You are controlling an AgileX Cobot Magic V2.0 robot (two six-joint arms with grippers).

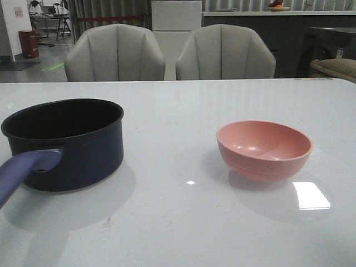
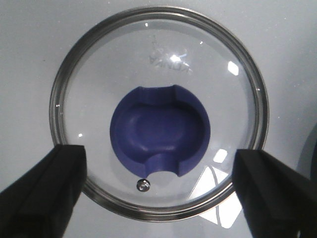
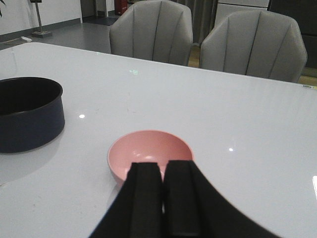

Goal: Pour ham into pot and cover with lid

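The dark navy pot (image 1: 69,146) with its blue-purple handle (image 1: 25,169) stands at the table's left; it also shows in the right wrist view (image 3: 27,116). No ham shows in any view, and the inside of the pink bowl (image 1: 263,150) looks bare. The glass lid (image 2: 158,64) with its dark blue knob (image 2: 159,130) lies flat on the table, seen only in the left wrist view. My left gripper (image 2: 158,151) hangs above it, wide open, one finger to each side of the knob. My right gripper (image 3: 163,166) is nearly shut, just in front of the bowl (image 3: 148,148).
Two grey chairs (image 1: 167,53) stand behind the table's far edge. A bright light reflection (image 1: 310,195) lies on the white table (image 1: 178,222) beside the bowl. Neither arm shows in the front view.
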